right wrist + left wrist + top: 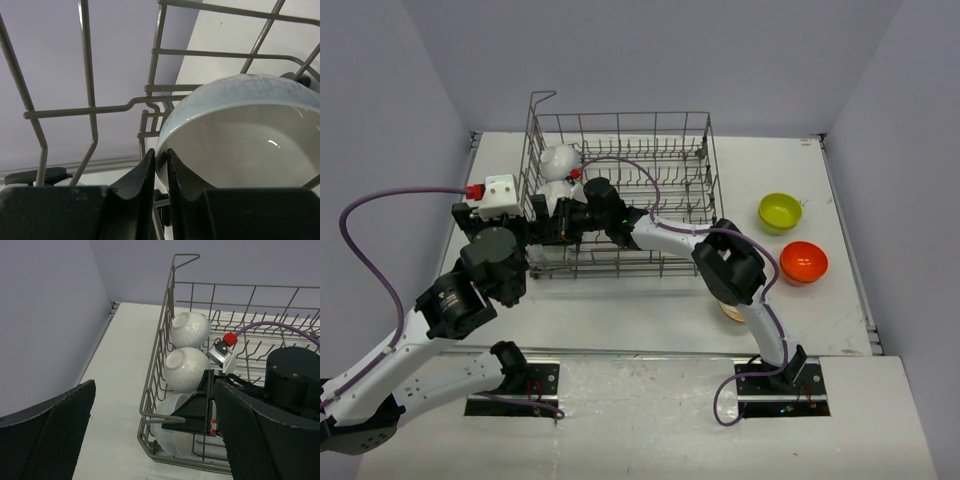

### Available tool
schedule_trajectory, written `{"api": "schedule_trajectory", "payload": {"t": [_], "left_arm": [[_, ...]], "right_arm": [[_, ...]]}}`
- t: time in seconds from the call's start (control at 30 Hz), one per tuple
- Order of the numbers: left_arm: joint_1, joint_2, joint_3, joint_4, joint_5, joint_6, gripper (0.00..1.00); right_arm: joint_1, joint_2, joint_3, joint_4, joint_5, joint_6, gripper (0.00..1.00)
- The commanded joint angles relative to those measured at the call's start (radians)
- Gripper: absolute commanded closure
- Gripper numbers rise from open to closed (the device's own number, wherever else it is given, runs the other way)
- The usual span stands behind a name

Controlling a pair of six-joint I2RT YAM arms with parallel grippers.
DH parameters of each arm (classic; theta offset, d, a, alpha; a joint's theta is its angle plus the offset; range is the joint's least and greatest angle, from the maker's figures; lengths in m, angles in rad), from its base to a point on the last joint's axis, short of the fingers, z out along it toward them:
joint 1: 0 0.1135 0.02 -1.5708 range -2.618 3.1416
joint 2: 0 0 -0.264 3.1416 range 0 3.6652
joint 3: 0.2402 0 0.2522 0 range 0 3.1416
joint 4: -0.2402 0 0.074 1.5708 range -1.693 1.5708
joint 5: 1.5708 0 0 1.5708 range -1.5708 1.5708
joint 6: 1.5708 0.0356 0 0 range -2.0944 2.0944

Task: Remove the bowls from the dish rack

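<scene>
Grey metal wire forms the large rectangular dish rack [665, 185], which stands toward the far side of the flat white table [620, 300]. At its left end, three round white ceramic bowls sit on edge in a row between the tines: the farthest [190, 329], the middle one [184, 369] just in front of it, and the nearest bowl [172, 440] by the near-left corner. The right gripper [160, 157] reaches into the rack from the right, its two black fingers drawn narrow and pinching the rim of that nearest bowl. The left gripper [155, 405] hangs above the rack's near-left corner with its padded fingers spread wide, holding nothing. Out on the table, right of the rack, a small round yellow-green bowl [780, 211] and a small round orange bowl [803, 262] sit upright, near each other.
</scene>
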Motion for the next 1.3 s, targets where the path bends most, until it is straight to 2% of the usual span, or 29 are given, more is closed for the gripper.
{"api": "schedule_trajectory", "payload": {"t": [0.0, 0.03, 0.13, 0.3, 0.57, 1.27], "left_arm": [[0.011, -0.005, -0.003, 0.045, 0.003, 0.015, 0.00], [0.014, -0.003, -0.003, 0.045, 0.003, 0.015, 0.00], [0.017, -0.005, -0.003, 0.043, 0.003, 0.015, 0.00], [0.019, -0.012, -0.005, 0.045, -0.002, 0.015, 0.00], [0.020, -0.012, -0.006, 0.050, 0.000, 0.020, 0.00], [0.028, -0.011, 0.003, 0.047, -0.005, -0.011, 0.00]], "right_arm": [[0.016, 0.016, -0.008, -0.002, -0.006, 0.006, 0.85], [0.016, 0.013, -0.008, 0.002, -0.006, 0.017, 0.86], [0.016, 0.002, -0.030, 0.050, -0.014, 0.055, 1.00], [0.013, -0.032, -0.116, 0.201, -0.025, 0.133, 1.00], [0.000, -0.107, -0.204, 0.311, 0.000, 0.146, 1.00], [-0.079, -0.199, -0.251, 0.442, -0.057, 0.141, 1.00]]}}
